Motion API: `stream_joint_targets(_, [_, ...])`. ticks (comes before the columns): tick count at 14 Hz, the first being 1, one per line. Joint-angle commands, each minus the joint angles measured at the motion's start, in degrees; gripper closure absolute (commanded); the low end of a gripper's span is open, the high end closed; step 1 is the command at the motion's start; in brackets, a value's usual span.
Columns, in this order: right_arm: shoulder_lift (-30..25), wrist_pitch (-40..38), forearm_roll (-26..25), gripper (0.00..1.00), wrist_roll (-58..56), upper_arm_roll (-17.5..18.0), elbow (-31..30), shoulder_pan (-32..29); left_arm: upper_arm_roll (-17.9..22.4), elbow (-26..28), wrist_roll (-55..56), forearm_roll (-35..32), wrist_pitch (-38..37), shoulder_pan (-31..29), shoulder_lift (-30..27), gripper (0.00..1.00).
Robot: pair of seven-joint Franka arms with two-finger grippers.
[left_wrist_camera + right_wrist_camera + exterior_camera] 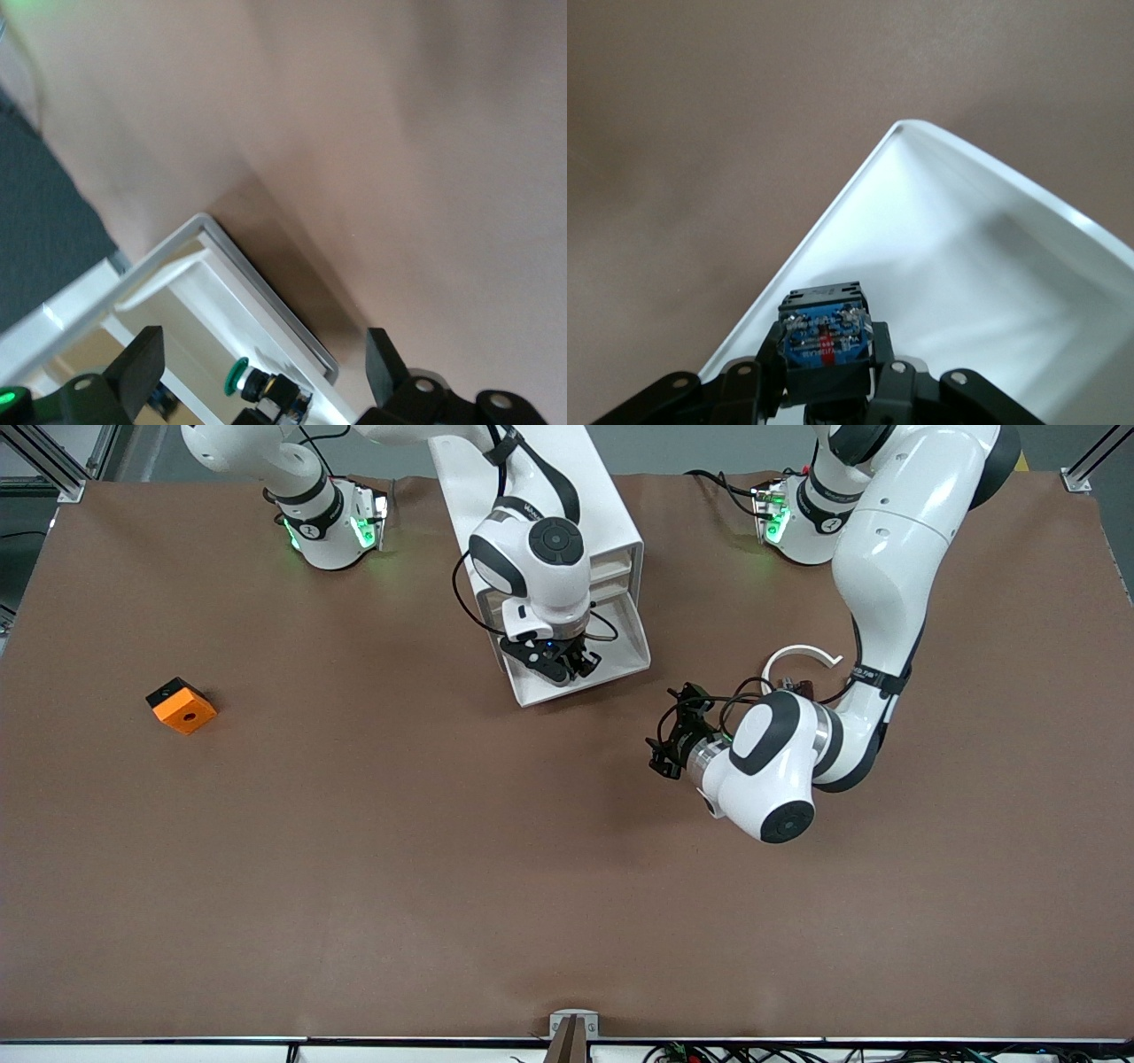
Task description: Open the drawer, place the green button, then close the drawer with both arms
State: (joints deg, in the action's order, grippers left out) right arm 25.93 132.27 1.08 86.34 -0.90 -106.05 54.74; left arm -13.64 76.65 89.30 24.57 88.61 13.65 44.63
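A brown table (354, 850) carries everything. Two white arms reach out from bases along its upper edge. The left arm (886, 567) bends down from its base and turns its wrist sideways, toward the drawer unit. The right arm (532, 549) comes down over the middle of the table.

A white drawer cabinet (611, 522) stands between the two bases, its lowest drawer (620, 657) pulled out toward the front camera, and the wrist views show the drawer's pale walls (992, 266) and its rim (266, 292).

The right gripper (558, 662) hangs over the open drawer, its fingers (881, 354) pinching the button (824, 332); the right wrist view shows the button's blue base between the pads, over the drawer's inside. The left wrist view shows the same button (266, 387), its green cap pointing sideways, apparently just above the drawer rim, though that view is too oblique to be sure of its height.

The left gripper (675, 731) hangs well above bare table, near the open drawer on the side toward the left arm's end, its fingers (142, 359) spread wide and holding nothing.

A white C-shaped ring (797, 657) lies on the table beside the left arm's elbow. An orange square block (182, 707) with a hole sits well apart, toward the right arm's end.
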Motion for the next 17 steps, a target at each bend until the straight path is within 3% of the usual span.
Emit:
stream_joint_targets(1, [0.3,-0.3,-0.5,1.00,1.4,-0.5,0.7,1.6,-0.2,4.8,-10.9,-2.1,4.4,0.1,-3.8,0.00])
stream_joint_targets(6, [0.3,-0.5,-0.4,1.00,7.1,-0.5,0.7,2.2,0.2,6.8,-28.8,-7.4,17.6,0.3,-6.6,0.00])
stream_joint_targets(17, [0.7,-0.8,-0.5,1.00,9.6,-0.6,0.5,3.3,-1.9,6.3,-32.9,-21.0,21.1,2.0,-8.4,0.00])
